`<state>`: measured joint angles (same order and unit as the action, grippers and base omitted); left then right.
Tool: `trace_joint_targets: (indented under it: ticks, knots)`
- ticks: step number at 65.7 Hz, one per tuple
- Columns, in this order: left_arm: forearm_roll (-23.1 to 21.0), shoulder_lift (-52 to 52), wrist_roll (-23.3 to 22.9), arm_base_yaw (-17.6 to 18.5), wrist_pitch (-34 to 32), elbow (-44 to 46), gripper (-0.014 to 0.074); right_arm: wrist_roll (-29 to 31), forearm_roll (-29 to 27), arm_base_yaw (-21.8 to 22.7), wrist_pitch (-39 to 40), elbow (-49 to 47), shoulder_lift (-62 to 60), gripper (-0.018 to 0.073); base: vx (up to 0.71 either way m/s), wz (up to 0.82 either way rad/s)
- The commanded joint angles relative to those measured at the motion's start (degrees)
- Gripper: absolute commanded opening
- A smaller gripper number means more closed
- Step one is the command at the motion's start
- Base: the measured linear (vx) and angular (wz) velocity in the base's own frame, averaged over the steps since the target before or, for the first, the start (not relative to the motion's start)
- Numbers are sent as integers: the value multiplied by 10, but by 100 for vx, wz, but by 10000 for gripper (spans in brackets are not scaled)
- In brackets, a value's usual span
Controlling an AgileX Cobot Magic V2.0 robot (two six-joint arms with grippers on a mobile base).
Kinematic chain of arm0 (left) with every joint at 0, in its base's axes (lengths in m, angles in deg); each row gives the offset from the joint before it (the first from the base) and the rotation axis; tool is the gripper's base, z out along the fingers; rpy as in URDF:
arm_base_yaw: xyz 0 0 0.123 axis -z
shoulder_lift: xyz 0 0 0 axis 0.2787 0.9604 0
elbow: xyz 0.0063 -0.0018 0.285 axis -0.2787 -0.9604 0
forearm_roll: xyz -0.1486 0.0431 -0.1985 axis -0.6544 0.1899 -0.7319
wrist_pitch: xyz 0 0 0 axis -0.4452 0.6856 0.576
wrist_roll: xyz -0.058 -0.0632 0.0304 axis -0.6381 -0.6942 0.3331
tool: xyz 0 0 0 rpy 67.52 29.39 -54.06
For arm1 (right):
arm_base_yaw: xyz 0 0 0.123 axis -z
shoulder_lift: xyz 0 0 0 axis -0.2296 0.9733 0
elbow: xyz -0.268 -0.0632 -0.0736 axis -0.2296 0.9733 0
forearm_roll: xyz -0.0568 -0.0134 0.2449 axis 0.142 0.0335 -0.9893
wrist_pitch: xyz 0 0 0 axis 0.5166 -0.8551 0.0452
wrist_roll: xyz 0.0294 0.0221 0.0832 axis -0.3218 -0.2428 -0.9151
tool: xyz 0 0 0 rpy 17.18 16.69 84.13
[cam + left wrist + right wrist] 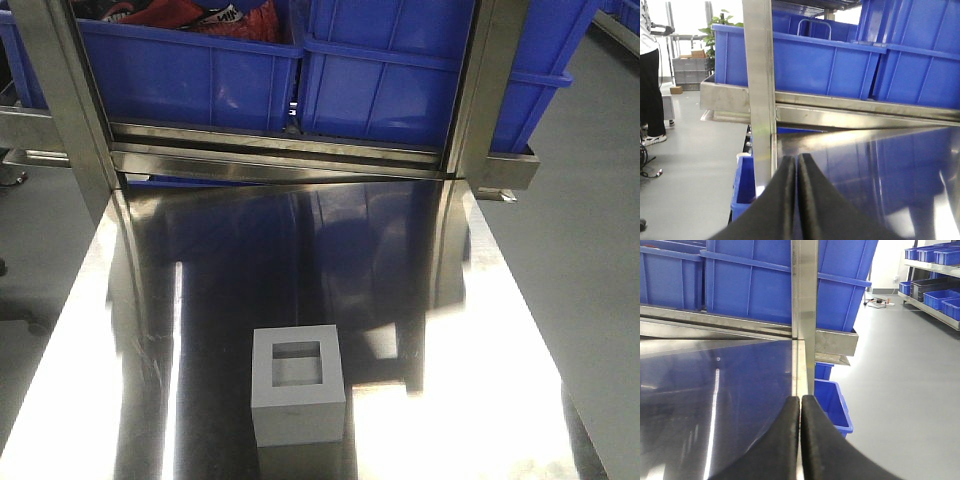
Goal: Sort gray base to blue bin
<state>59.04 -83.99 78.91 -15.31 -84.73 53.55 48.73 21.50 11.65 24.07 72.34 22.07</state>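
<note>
Gray base (pixel 297 385) is just sitting on the shiny steel table (pixel 480 330) near the front edge, square recess facing up, nothing touching it. It's well apart from the blue bins (pixel 390 85) lined up on the rack (pixel 280 160) at the far end. Left gripper (pixel 796 160) has its black fingers pressed together on nothing, and the right gripper (pixel 800 400) is the same, each looking out past a table side edge.
</note>
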Motion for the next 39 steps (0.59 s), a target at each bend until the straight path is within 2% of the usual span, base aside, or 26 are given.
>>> trace_joint_targets:
  ticks: [1, 13, 26, 33, 39]
  knots:
    - [-5, 26, -1, 4, -46, 44, -6, 4, 4, 2, 43, 9, -7, -9, 0, 0]
    - [-5, 109, -1, 4, -10, 127, -6, 4, 4, 2, 43, 9, -7, -9, 0, 0]
    - [-6, 219, -3, 4, 87, 215, -6, 4, 4, 2, 43, 9, -7, -9, 0, 0]
    - [-6, 259, -3, 4, 135, 235, -6, 4, 4, 2, 43, 9, -7, -9, 0, 0]
    - [-6, 277, -3, 4, 137, 233, -6, 4, 4, 2, 43, 9, -7, -9, 0, 0]
